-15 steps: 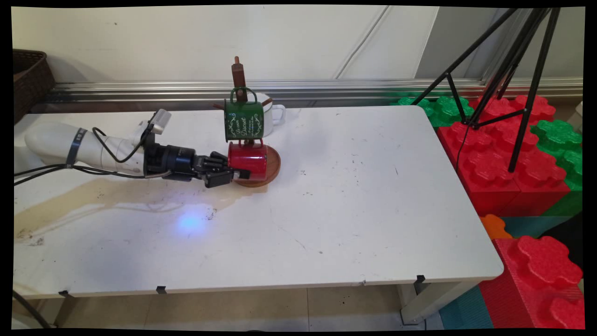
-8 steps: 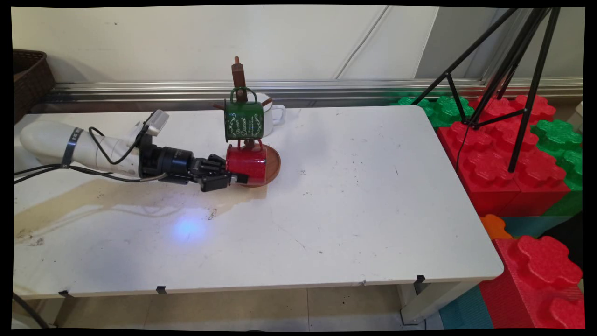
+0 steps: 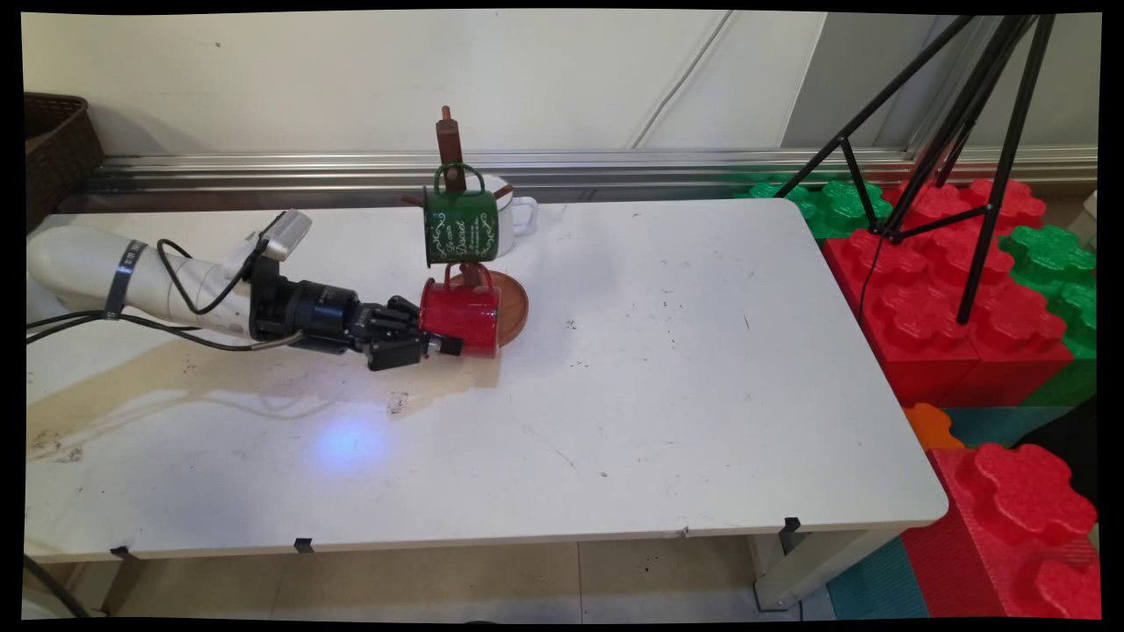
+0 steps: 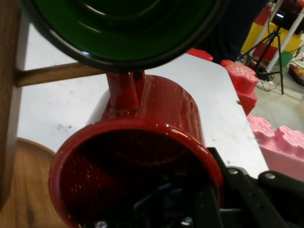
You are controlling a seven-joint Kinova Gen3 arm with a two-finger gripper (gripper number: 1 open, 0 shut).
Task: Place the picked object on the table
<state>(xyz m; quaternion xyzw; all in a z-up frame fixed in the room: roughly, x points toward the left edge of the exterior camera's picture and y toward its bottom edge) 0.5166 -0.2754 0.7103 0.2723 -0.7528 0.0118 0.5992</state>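
Red and glossy, the mug [image 3: 461, 307] lies on its side at the wooden stand [image 3: 453, 175], its handle by the post. The gripper [image 3: 428, 338] grasps its rim, one finger inside the mouth, one outside. A green mug [image 3: 459, 225] hangs just above; a white cup [image 3: 514, 211] stands behind.

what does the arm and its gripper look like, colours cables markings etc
The arm is smooth, rounded and white, with a dark band around it. Black cables loop beside it. A small grey box sits on the black cylindrical wrist, behind the black two-finger gripper with jointed linkage.
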